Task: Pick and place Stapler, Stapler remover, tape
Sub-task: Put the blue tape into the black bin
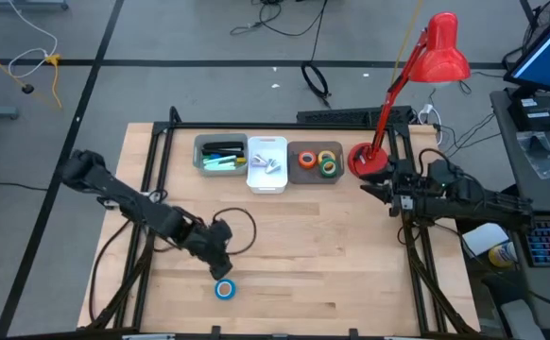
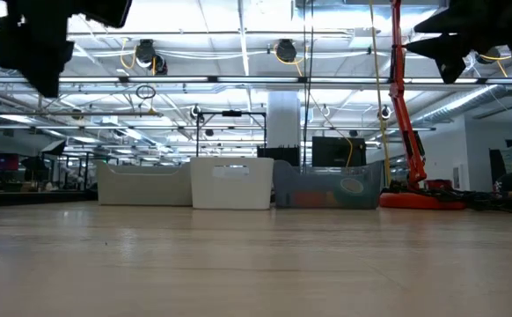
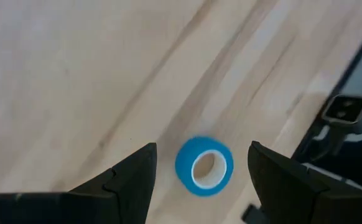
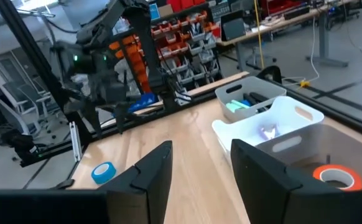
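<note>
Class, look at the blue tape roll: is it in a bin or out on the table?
Out. The blue tape roll lies flat on the bare table, below the open left gripper.

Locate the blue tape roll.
In the high view, the small blue ring-shaped tape roll lies flat on the wooden table's near edge, just below the open left pincer.

Bright, even overhead light from ceiling lamps [image 2: 146, 55]; the blue tape [image 3: 204, 166] is motion-blurred in the left wrist view.
</note>
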### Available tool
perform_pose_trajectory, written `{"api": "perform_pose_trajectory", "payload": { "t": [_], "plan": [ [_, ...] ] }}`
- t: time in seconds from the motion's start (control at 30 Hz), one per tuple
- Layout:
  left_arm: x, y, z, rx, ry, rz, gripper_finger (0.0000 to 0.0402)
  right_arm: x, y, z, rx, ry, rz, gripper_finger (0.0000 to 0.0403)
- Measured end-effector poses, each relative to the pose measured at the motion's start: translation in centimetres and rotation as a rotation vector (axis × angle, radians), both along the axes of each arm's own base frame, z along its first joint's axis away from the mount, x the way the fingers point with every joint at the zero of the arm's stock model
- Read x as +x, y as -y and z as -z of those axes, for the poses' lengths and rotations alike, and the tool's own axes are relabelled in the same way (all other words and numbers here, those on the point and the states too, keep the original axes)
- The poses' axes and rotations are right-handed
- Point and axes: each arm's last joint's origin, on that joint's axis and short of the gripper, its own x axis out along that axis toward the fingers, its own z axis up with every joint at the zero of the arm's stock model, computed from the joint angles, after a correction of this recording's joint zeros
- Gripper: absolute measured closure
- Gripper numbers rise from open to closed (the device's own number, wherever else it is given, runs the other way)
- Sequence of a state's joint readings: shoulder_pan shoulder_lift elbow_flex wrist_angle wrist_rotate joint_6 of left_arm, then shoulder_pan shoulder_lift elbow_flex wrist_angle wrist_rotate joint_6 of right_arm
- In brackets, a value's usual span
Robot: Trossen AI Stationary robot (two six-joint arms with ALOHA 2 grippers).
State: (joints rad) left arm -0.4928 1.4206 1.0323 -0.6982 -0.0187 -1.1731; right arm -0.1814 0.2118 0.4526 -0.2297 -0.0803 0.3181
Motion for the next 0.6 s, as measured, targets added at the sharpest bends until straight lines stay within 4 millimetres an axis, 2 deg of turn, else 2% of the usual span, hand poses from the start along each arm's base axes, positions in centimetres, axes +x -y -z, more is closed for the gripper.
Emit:
{"api": "perform_pose_trajectory", "payload": {
  "t": [0.33,0.6],
  "plan": [
    [0.7,3.3,4.3,-0.126,-0.286,-0.076,0.0151,-0.2,0.0,-0.1,-0.041,0.007,-0.004,0.0248],
    [0.6,4.4,5.9,-0.074,-0.314,-0.126,0.0151,-0.2,0.0,0.0,-0.047,0.0,-0.006,0.0248]
  ]
}}
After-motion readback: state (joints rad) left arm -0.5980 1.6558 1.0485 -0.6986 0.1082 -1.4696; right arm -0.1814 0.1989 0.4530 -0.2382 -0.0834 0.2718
